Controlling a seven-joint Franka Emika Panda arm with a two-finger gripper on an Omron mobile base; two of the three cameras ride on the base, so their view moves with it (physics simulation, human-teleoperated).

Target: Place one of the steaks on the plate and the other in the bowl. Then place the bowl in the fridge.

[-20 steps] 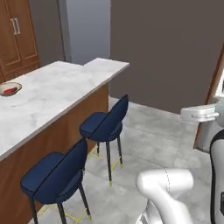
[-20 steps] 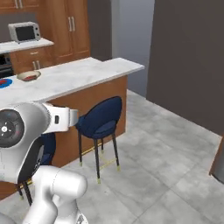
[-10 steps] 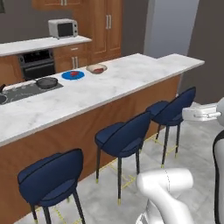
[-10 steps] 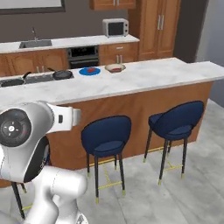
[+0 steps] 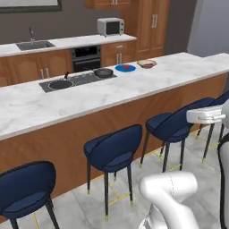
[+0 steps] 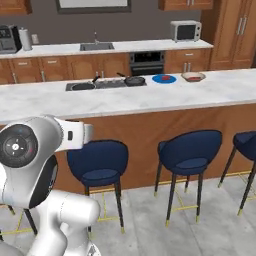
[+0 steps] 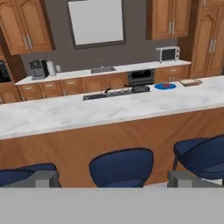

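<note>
The blue plate (image 5: pixel 125 68) lies far off on the island counter with a small red steak (image 5: pixel 127 67) on it. Right of it stands the tan brown-rimmed bowl (image 5: pixel 146 63), whose inside looks reddish in the right base view, too small to make out. Both show again as the plate (image 6: pixel 164 78) and bowl (image 6: pixel 193 76), and in the hand view as the plate (image 7: pixel 165 86) and bowl (image 7: pixel 190 82). My gripper (image 7: pixel 114 179) is open, holds nothing, and is well short of the counter. A tall grey wall stands at the far right.
A dark frying pan (image 5: pixel 103 72) sits on the cooktop (image 5: pixel 67 82) left of the plate. Several blue stools (image 5: pixel 114 150) line the island's wooden front between me and the counter. Behind are a sink (image 6: pixel 96 46), a microwave (image 6: pixel 185 31) and wooden cupboards.
The whole picture has swung as the base moved: the island's end gave way to its long front, and the cooktop, sink and more stools came into view. The arm's pose looks unchanged.
</note>
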